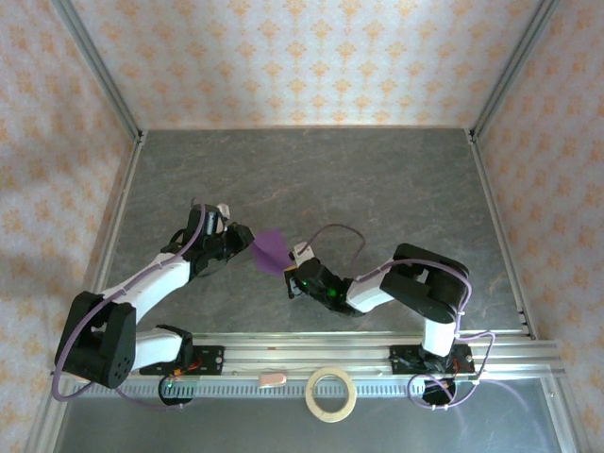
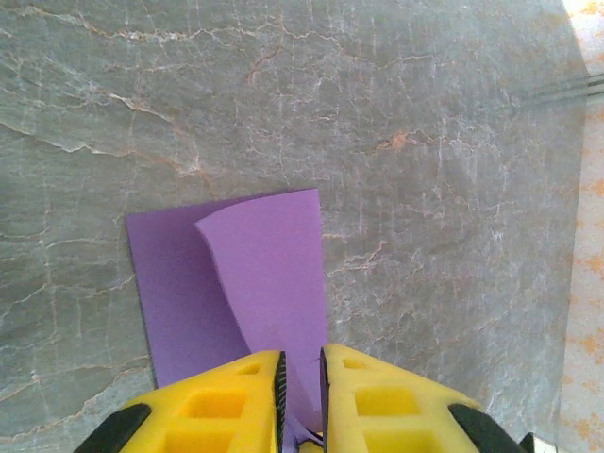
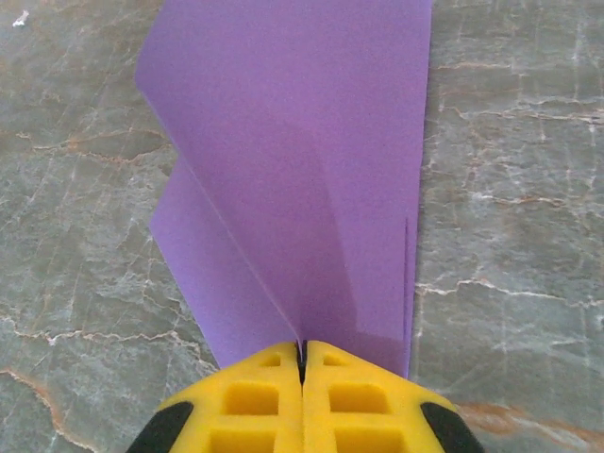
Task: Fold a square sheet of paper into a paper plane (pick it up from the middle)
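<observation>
The right gripper pinched a partly folded purple sheet of paper (image 1: 269, 250), with the left gripper (image 1: 241, 242) held above it, near the middle of the grey marbled table (image 1: 396, 179). The right gripper's yellow jaws were pressed shut on one edge, the sheet fanning out beyond them in two layers, while the left gripper's jaws stood a narrow slit apart with the paper showing through that gap. A tan tape ring (image 1: 331, 394) lay at the near edge, between the two arm bases.
</observation>
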